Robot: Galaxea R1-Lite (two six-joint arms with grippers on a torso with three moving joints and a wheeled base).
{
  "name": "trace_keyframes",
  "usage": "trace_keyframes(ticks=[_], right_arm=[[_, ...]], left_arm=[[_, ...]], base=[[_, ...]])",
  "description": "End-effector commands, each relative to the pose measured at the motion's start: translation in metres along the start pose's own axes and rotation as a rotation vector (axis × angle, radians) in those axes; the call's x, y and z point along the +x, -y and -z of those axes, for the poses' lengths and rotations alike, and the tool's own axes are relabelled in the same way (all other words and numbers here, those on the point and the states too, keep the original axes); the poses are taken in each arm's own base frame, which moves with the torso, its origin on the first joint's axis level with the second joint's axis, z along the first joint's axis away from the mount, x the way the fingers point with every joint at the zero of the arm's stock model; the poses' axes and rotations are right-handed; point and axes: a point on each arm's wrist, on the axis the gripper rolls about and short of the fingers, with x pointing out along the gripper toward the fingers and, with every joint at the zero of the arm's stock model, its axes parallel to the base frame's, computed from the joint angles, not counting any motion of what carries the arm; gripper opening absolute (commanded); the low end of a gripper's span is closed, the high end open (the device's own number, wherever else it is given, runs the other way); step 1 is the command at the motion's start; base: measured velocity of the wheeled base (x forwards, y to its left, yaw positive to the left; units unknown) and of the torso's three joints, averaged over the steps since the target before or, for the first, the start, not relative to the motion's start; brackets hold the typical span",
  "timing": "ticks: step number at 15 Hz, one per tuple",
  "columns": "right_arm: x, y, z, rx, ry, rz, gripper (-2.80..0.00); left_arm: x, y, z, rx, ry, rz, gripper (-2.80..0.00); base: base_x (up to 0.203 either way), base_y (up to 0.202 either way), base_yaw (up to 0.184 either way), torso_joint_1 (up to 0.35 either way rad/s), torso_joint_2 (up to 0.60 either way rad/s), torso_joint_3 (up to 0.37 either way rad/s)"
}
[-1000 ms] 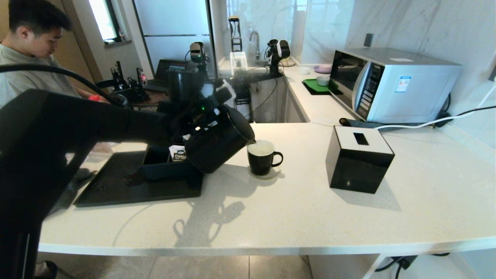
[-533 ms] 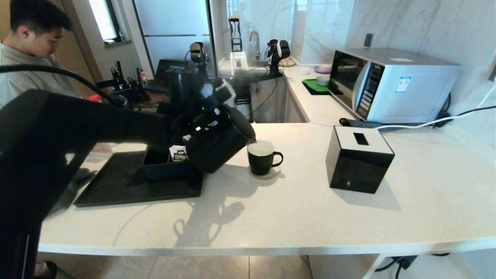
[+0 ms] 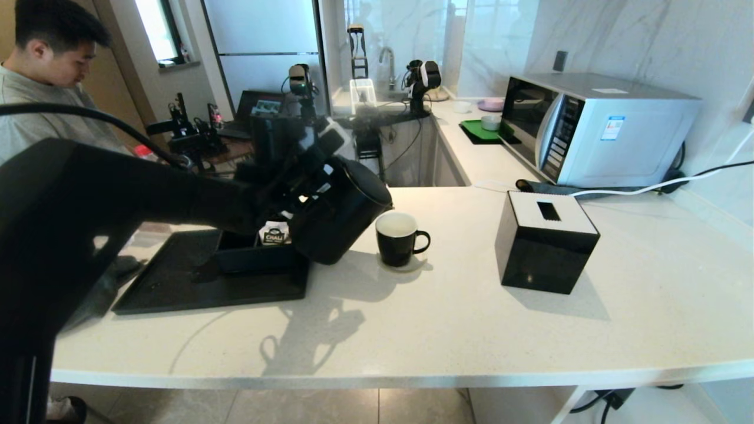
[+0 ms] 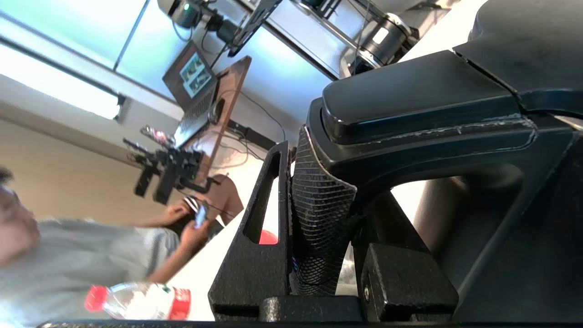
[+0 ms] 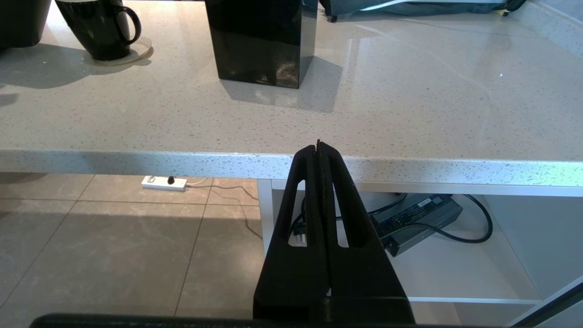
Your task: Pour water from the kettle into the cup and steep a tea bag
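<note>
The left gripper (image 4: 319, 218) is clamping the loop handle of the kettle (image 3: 340, 218), one finger pressed against each side, and is holding it tilted above the counter (image 3: 447, 330). The spout is pointing toward the cup (image 3: 399, 238) and sitting just beside its rim, slightly above it. The kettle base is hanging over the right edge of the black tray (image 3: 194, 282).

The cup is standing upright on a pale coaster, handle turned toward the tissue box (image 3: 545, 241); a gap of bare counter is lying between the two. In front of cup and box, open counter is running to the near edge.

The right gripper (image 5: 319, 150) is idling above and in front of that near edge, fingers pressed together on nothing.

Count: one kettle, one cup, one tray, one tissue box, one microwave (image 3: 595, 126) along the back wall. One white sachet (image 3: 273, 233) is standing in the tray's holder. Tea bag: that white sachet.
</note>
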Motion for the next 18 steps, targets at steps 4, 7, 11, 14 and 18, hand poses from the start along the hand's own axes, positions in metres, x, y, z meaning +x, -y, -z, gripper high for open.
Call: trace_keyframes(ticks=[4,7,11,14,18], right_arm=[[0.000,0.000,0.000,0.000,-0.001,-0.001,-2.80],[0.000,0.000,0.000,0.000,-0.001,-0.001,-2.80],[0.000,0.000,0.000,0.000,-0.001,-0.001,-2.80],[0.000,0.000,0.000,0.000,-0.001,-0.001,-2.80],[0.000,0.000,0.000,0.000,-0.001,-0.001,-2.80]], left_arm=[[-0.018,-0.007,0.019,-0.108,0.014,-0.059,-2.80],[-0.027,-0.015,0.026,-0.184,0.041,-0.105,-2.80],[-0.034,-0.029,0.022,-0.257,0.086,-0.155,-2.80],[-0.043,-0.043,0.016,-0.295,0.108,-0.189,-2.80],[-0.059,-0.071,0.014,-0.358,0.117,-0.269,-2.80]], base=[[0.000,0.000,0.000,0.000,0.00,0.000],[0.000,0.000,0.000,0.000,0.00,0.000],[0.000,0.000,0.000,0.000,0.00,0.000],[0.000,0.000,0.000,0.000,0.00,0.000],[0.000,0.000,0.000,0.000,0.00,0.000]])
